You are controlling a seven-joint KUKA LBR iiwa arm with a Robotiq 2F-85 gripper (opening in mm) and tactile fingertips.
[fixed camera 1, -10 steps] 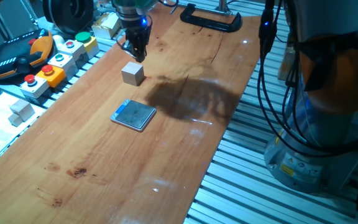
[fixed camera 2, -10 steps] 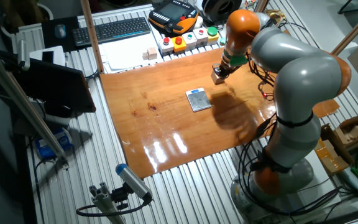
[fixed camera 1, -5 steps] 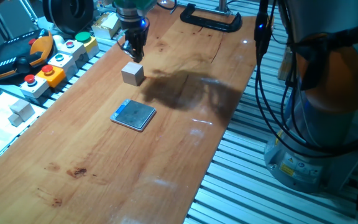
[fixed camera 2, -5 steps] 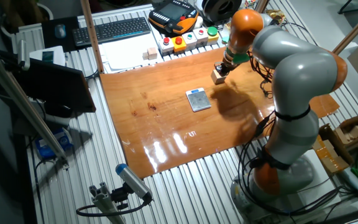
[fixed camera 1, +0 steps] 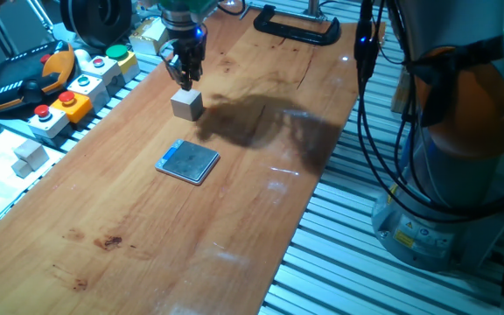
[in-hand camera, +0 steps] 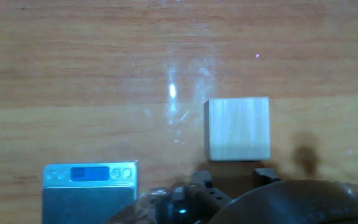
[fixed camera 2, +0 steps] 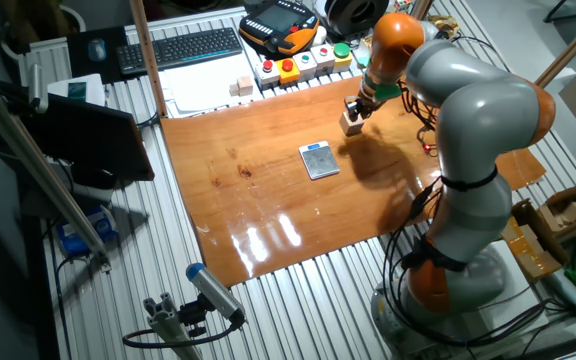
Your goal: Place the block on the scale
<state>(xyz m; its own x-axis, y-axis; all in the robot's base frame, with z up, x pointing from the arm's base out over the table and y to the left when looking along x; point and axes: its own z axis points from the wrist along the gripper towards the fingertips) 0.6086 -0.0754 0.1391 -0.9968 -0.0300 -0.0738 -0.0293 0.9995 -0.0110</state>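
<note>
one wooden tabletop [fixed camera 1: 261, 184] carries everything, and nearest the camera in one fixed view it is bare grain with a few dark stains. further in lies the scale [fixed camera 1: 188, 162], flat on the wood, its grey-blue plate framed by a pale rim; the hand view shows its blue display strip [in-hand camera: 89, 173] along one edge. beyond the scale, apart from it, sits the block [fixed camera 1: 186, 104], a pale beige cube resting on the table. the gripper [fixed camera 1: 185, 79] hangs just above and behind the block, fingers pointing down, holding nothing; in the hand view the two fingertips [in-hand camera: 263, 175] sit at the block's near edge with a gap between them narrower than the cube, so the jaws look parted, though whether they touch it cannot be told. left of the board, a second whitish cube [fixed camera 1: 31, 155] rests near the button boxes [fixed camera 1: 77, 88] with red, yellow and green caps. at the far end a black clamp [fixed camera 1: 295, 27] grips the table edge. the other fixed view shows the grey and orange arm [fixed camera 2: 468, 130] arching over the board to the block [fixed camera 2: 350, 123].
</note>
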